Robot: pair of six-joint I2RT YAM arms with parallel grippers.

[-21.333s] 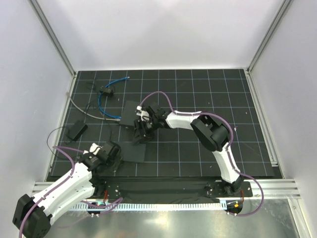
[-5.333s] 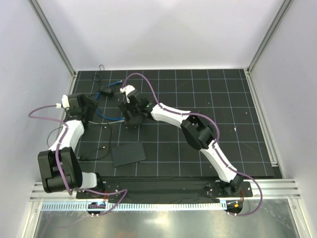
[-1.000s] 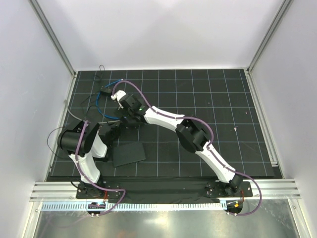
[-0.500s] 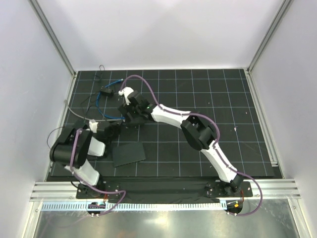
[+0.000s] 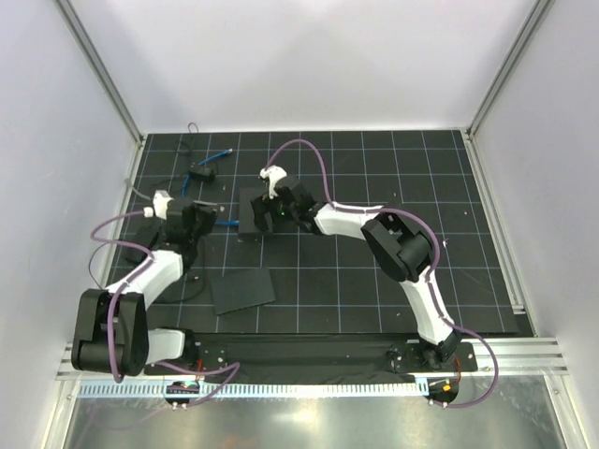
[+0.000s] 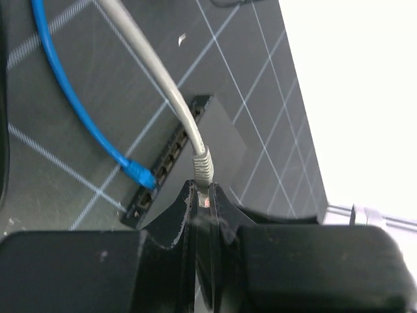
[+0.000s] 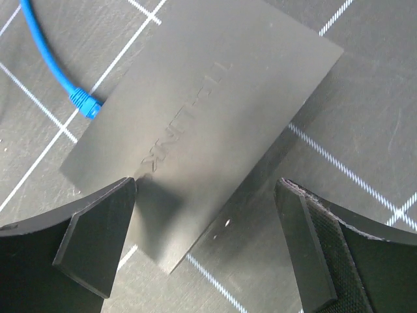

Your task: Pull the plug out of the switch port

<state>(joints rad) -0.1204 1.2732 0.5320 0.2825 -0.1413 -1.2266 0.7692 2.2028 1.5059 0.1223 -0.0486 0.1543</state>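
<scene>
Working on black gridded mat [image 5: 374,187] inside white walls [image 5: 309,65]; counting one blue cable [image 6: 139,173], one grey cable [image 6: 156,73], one switch [image 7: 215,124]; pinching grey cable with left gripper [image 6: 203,202], holding right gripper [image 7: 205,189] spread wide.

Black gridded counter [image 5: 421,187], left arm reaching far-left, right arm reaching across to near the middle. The left hand [image 5: 184,221] is low near the left edge, with a grey cable [image 5: 138,193] running up to it. The right hand [image 5: 270,211] is over the compact matte-black rectangular box [image 5: 247,225]. A thin bright-blue cable [image 5: 227,223] meets the box's left side, between the two hands; the plug is too small to resolve. A wider flat black slab [image 5: 241,291] lies nearer the front edge, apart from both hands. A small black device [image 5: 201,173] sits toward the far-left corner.
</scene>
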